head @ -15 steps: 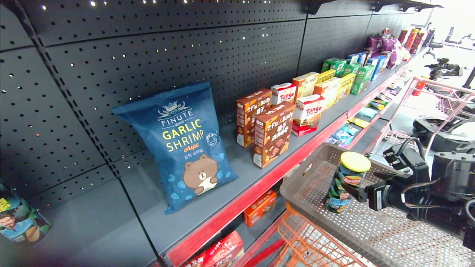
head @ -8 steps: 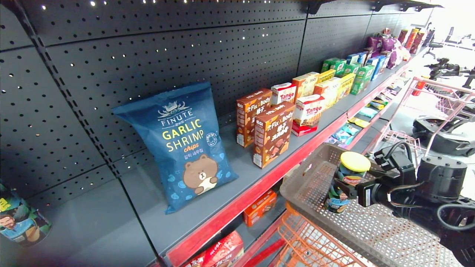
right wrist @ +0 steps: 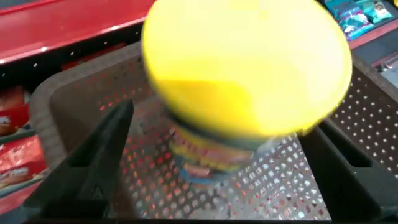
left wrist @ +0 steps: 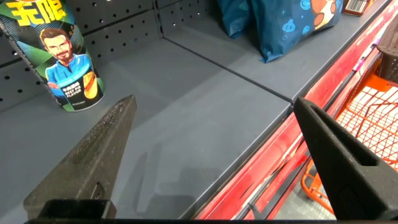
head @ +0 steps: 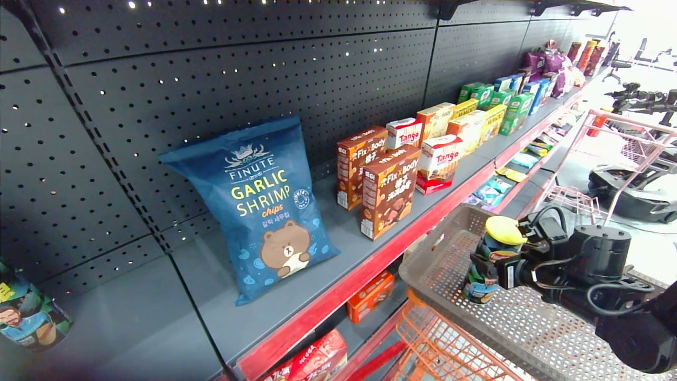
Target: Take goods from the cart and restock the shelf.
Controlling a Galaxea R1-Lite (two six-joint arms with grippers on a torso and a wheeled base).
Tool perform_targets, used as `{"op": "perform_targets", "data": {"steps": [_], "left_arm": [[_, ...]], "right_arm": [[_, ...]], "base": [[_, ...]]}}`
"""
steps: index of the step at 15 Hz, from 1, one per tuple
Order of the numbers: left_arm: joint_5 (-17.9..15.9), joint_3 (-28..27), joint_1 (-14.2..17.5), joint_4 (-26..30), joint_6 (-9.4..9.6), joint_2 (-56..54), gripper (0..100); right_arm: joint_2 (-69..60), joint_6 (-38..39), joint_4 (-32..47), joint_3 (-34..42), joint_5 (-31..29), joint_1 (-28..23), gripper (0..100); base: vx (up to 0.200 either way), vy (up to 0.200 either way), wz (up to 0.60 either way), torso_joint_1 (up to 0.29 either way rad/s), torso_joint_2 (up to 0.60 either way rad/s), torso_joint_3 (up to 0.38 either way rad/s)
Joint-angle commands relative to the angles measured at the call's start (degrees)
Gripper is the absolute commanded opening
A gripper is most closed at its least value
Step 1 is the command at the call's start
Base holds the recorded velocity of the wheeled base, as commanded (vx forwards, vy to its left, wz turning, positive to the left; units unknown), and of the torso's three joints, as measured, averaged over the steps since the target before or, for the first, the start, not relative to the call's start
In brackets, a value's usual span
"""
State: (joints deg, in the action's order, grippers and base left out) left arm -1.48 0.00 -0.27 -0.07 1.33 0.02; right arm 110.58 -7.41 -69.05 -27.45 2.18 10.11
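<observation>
My R claw [right wrist: 222, 121] gapes wide, yellow-lid can [right wrist: 245, 74] between its fingers in cart basket [head: 443, 239], leaning a bit; I'd centre on body below lid, close evenly, lift straight so it won't tip.

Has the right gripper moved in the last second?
Yes. Against the brown cart basket, the right gripper has advanced toward the shelf, now straddling the yellow-lidded can.
</observation>
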Motion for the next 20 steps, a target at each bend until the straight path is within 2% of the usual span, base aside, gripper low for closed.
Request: {"op": "perform_targets", "data": {"steps": [1, 12, 20], "left_arm": [[0.07, 0.00, 0.00, -0.01, -0.01, -0.02, 100], [-0.02, 0.00, 0.00, -0.01, -0.01, -0.02, 100], [0.07, 0.00, 0.00, -0.01, -0.01, -0.02, 100]], "right_arm": [[3.41, 0.12, -0.03, -3.04, 0.02, -0.70, 100], [14.14, 2.84, -6.89, -8.49, 0.19, -0.09, 100], [16.95, 2.31, -6.80, -13.77, 0.19, -0.88, 100]], "base": [[0.000, 0.000, 0.00, 0.000, 0.00, 0.000], [0.000, 0.000, 0.00, 0.000, 0.00, 0.000], [0.000, 0.000, 0.00, 0.000, 0.00, 0.000]]}}
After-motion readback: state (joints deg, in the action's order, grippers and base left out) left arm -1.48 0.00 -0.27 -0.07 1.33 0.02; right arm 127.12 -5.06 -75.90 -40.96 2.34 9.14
